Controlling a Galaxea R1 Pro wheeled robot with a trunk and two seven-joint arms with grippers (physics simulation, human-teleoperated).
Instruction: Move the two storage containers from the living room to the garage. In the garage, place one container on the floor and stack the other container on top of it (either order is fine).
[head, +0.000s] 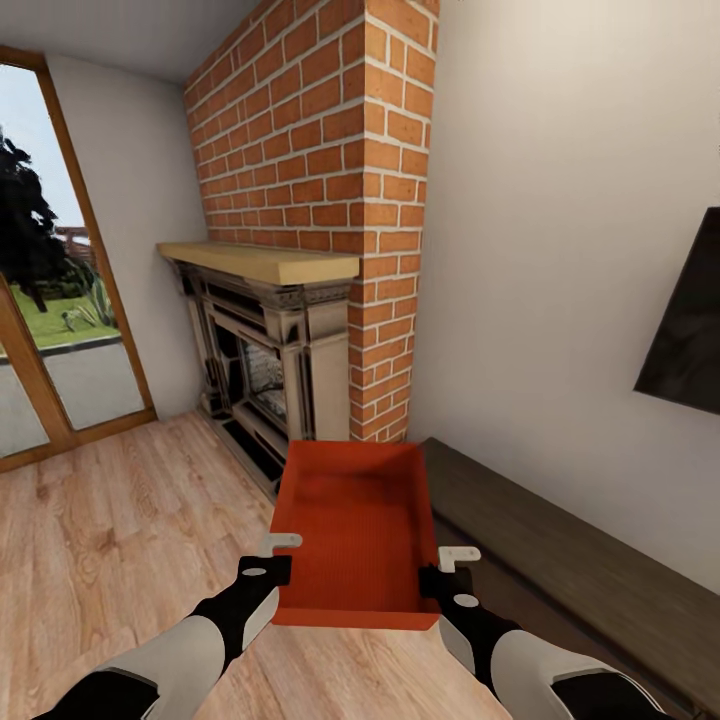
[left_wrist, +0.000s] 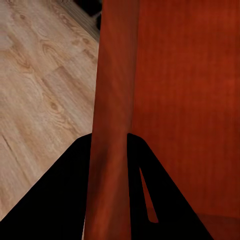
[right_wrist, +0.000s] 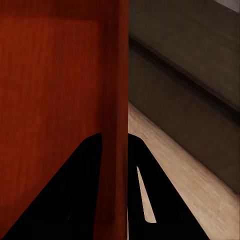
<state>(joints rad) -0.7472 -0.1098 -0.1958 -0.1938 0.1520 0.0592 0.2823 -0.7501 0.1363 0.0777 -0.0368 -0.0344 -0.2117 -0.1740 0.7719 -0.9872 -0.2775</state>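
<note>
**Orange-red bin held at both side walls before the brick fireplace**

An orange-red storage container (head: 355, 530), rectangular, lidless and thin-walled with a finely ribbed inner bottom, hung level above the light wood-plank floor (head: 110, 540) of the living room. The left gripper (head: 268, 570) was closed on its left wall and the right gripper (head: 445, 578) on its right wall, near the corners closest to the robot. In the left wrist view the smooth plastic wall (left_wrist: 112, 125) ran straight between the two dark fingers (left_wrist: 60, 200), one finger inside the bin and one outside, the jaws narrowed to the wall's thickness. The right wrist view showed the same grip: the wall (right_wrist: 112, 100) pinched between black fingers (right_wrist: 160, 200), with grained planks beyond.

Ahead stood a red-brick chimney breast (head: 330, 150) with pale mortar joints, a flat honey-coloured mantel (head: 265, 262) and an ornate grey-beige fireplace surround (head: 265, 360). A low, dark, matte bench (head: 560, 550) ran along the plain off-white wall, below a black flat panel (head: 690, 320). A wood-framed glass door (head: 50, 300) showed grass and trees outside.
</note>
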